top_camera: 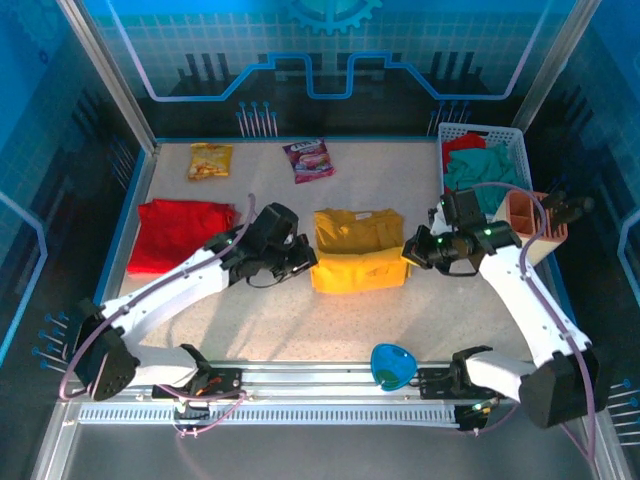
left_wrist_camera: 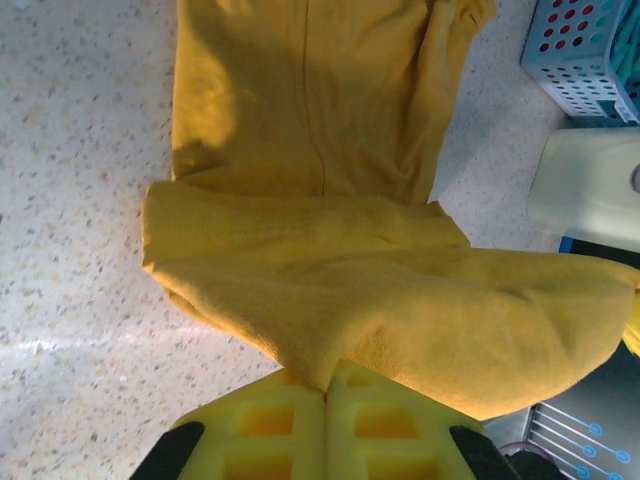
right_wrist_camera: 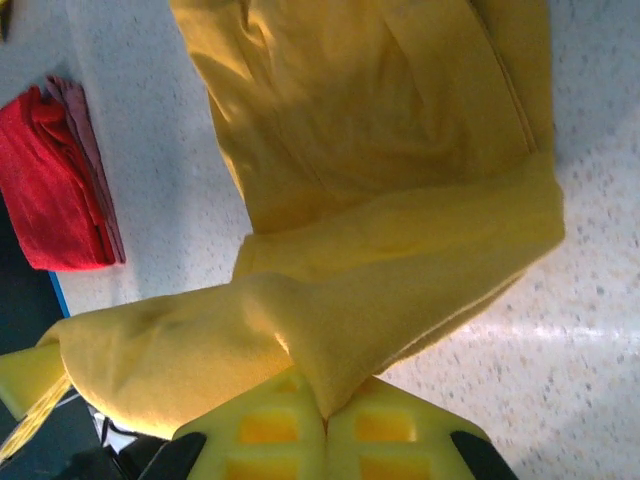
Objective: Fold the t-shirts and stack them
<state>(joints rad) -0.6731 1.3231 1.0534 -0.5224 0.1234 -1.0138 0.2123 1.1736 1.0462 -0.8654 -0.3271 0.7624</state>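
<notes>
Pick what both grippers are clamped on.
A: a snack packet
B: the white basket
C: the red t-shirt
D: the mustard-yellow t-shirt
D: the left gripper and the right gripper are each shut on a fold of the mustard-yellow t-shirt, while the red t-shirt lies apart on the left.

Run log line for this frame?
phase: folding yellow t-shirt | left gripper: shut on it | right gripper: shut on it | red t-shirt: folded, left side

The mustard t-shirt (top_camera: 358, 250) is soft matt cloth, the table (top_camera: 300, 315) smooth and speckled, the basket (top_camera: 482, 131) perforated plastic.
</notes>
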